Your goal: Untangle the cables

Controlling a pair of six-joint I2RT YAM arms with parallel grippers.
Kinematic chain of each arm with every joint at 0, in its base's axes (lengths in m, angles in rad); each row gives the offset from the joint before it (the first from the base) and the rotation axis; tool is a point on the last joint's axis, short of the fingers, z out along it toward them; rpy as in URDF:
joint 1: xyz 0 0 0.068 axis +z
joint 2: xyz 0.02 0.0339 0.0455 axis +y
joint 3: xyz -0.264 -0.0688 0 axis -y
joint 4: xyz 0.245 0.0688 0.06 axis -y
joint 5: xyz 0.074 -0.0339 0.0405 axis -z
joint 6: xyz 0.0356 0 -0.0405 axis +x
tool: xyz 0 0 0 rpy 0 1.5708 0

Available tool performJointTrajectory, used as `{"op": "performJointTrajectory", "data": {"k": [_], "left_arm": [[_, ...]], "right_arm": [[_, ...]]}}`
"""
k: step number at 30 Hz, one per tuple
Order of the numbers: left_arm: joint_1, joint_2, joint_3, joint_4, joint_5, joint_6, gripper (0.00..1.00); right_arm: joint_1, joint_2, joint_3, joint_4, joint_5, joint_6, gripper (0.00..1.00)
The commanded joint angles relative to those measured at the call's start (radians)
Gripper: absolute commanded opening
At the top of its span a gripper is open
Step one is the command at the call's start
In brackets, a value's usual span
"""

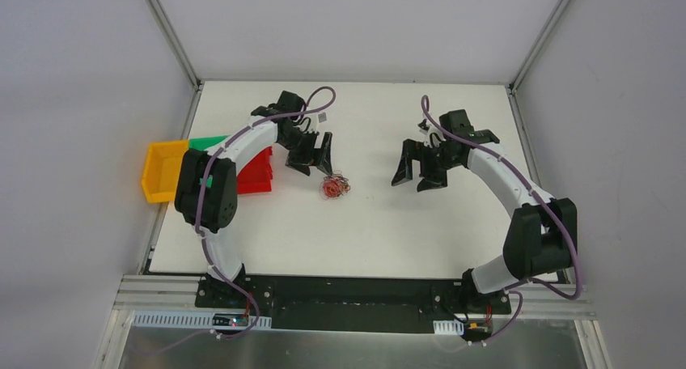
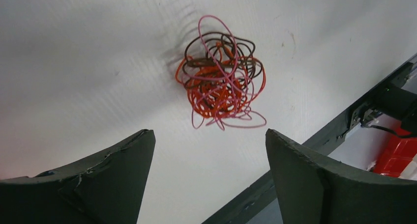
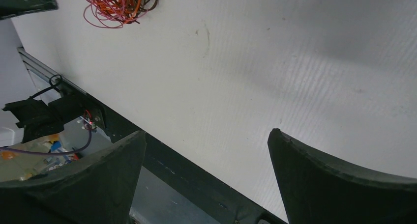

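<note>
The cables (image 1: pixel 333 185) lie as one small tangled clump of red, orange, pink and dark brown wire on the white table. My left gripper (image 1: pixel 315 160) hangs open just behind and left of the clump, not touching it. In the left wrist view the cables (image 2: pixel 221 76) sit ahead of the left gripper (image 2: pixel 209 133), whose jaws stand wide with nothing between them. My right gripper (image 1: pixel 414 177) is open off to the right of the clump. In the right wrist view the cables (image 3: pixel 119 5) show at the top left, far from the right gripper (image 3: pixel 206 133).
A yellow bin (image 1: pixel 164 171), a green bin (image 1: pixel 209 142) and a red bin (image 1: pixel 256 175) stand at the table's left edge, behind the left arm. A black rail (image 1: pixel 356 292) runs along the near edge. Grey walls close in the table.
</note>
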Motion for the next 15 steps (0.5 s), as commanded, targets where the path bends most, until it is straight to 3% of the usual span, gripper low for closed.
{"op": "performJointTrajectory", "data": {"k": [1,4,9,12,15], "left_arm": [[-0.006,0.079,-0.017,0.181,0.114,-0.123,0.78],[-0.011,0.15,-0.038,0.246,0.175,-0.179,0.63],[-0.034,0.168,-0.151,0.379,0.238,-0.259,0.54],[-0.05,0.159,-0.212,0.491,0.283,-0.38,0.34],[-0.07,0.143,-0.266,0.663,0.325,-0.539,0.07]], "right_arm": [[-0.009,0.023,-0.012,0.122,-0.114,0.118,0.99],[-0.008,0.051,-0.046,0.196,-0.156,0.173,0.99],[-0.008,0.051,-0.154,0.399,-0.206,0.296,0.99],[-0.006,0.066,-0.213,0.517,-0.234,0.385,0.99],[-0.002,0.092,-0.224,0.551,-0.25,0.406,0.99]]}}
